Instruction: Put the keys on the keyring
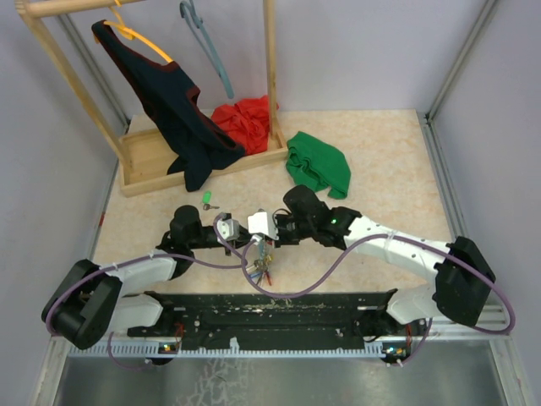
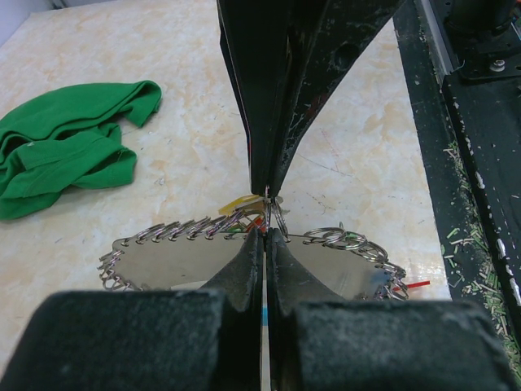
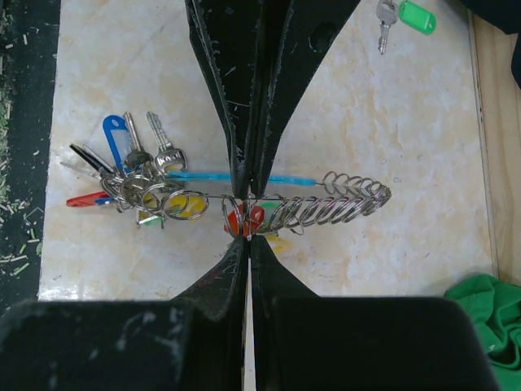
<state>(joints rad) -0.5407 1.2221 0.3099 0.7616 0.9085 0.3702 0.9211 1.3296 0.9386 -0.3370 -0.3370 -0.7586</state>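
Green cloth, wooden rack beyond keyring

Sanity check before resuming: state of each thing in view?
keyring: pinched by both end effectors
left end effector: shut on keyring
right end effector: shut on keyring
green-tagged key: lying loose, off the ring
green cloth: crumpled
black garment: hung up, draping
red cloth: bunched up

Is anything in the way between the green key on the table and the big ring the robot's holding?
Yes, the left gripper. The green-tagged key lies alone on the table, apart from the keyring. But the left gripper and right gripper both have jaws shut on that ring, so neither is free to fetch it.
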